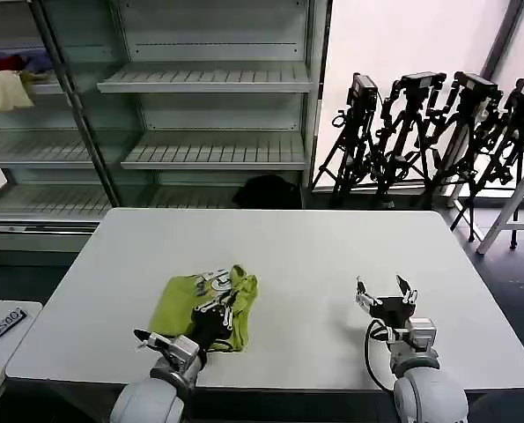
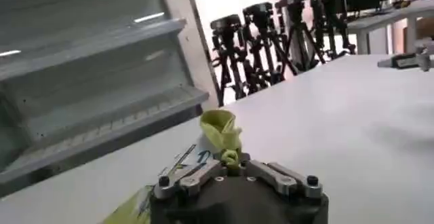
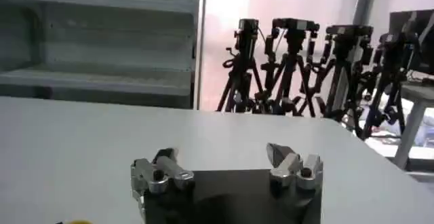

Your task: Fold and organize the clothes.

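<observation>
One lime yellow-green cotton T-shirt (image 1: pixel 204 310) lies bunched on the white table (image 1: pixel 314 256), near its front left. The left gripper (image 1: pixel 216 301) is above the shirt and pinches a fold of it. The right gripper (image 1: pixel 386 293) waits apart, fingers spread wide.

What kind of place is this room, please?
Probably a robotics lab or recording studio: camera tripods stand grouped by a bright window, bare metal shelving lines the wall, and a plain white table serves as workspace.
</observation>
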